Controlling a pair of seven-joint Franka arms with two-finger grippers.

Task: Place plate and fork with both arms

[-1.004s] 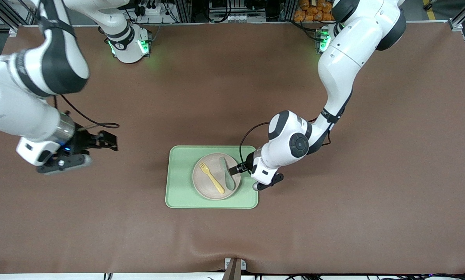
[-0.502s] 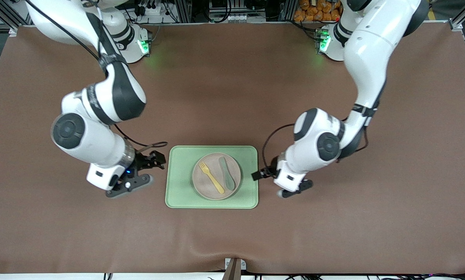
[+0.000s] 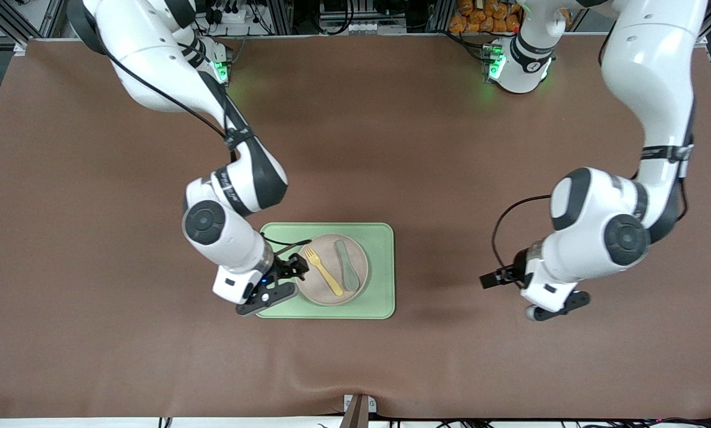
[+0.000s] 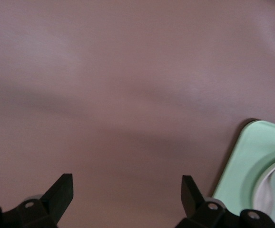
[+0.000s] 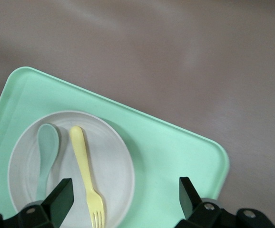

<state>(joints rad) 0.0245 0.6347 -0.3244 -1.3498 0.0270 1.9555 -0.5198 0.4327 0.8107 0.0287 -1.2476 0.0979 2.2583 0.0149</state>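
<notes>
Right tool (image 3: 296, 268), fingers apart, hangs over the tray (image 3: 379, 238) beside the plate (image 3: 320, 290) holding fork (image 3: 324, 273) and spoon (image 3: 347, 266); left tool (image 3: 491, 278), fingers apart, hovers over bare tabletop (image 3: 391, 148).

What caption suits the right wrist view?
Open right pincer hovers over a green tray holding a plate, fork and spoon.

Brown-covered table (image 3: 355, 137) (faintly creased), aluminium framing (image 3: 284, 15) and cables (image 3: 236, 12) along its top edge.

Matt plastic fork (image 3: 323, 271); smooth matt plate (image 3: 314, 288).
</notes>
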